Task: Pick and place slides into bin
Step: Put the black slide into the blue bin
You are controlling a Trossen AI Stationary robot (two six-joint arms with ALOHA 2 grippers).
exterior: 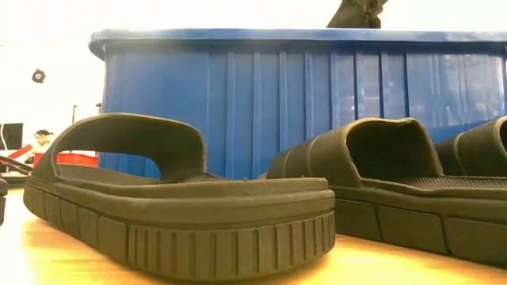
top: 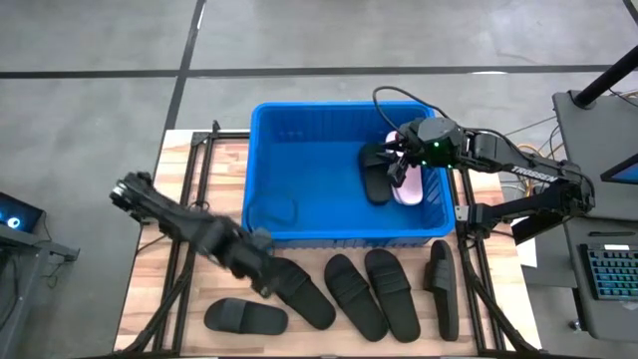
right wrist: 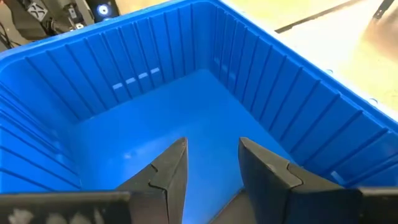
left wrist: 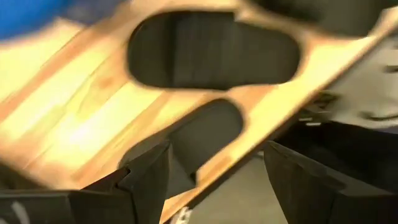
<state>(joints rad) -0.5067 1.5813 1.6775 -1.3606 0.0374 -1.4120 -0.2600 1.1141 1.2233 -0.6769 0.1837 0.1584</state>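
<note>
The blue bin (top: pixel 299 150) stands at the table's far middle. A black slide (top: pixel 377 178) and a pale pink slide (top: pixel 409 187) lie on the bin's floor at its right end. Several black slides (top: pixel 354 294) lie flat on the wooden table in front of the bin, and the low view shows them close up (exterior: pixel 182 206). My left gripper (top: pixel 261 282) is open above the near-left slides; its wrist view shows a slide (left wrist: pixel 211 56) past its spread fingers (left wrist: pixel 216 149). My right gripper (top: pixel 402 155) hangs over the bin's right end, open, with the bin floor and the edge of a black slide between its fingers (right wrist: pixel 212 143).
A black cable (top: pixel 399 95) loops over the bin's far right rim. Black metal frame rails (top: pixel 189 170) run along the table's left and right sides. A keyboard (top: pixel 610 269) and other equipment stand off the table to the right. Bare wood (top: pixel 214 199) lies left of the bin.
</note>
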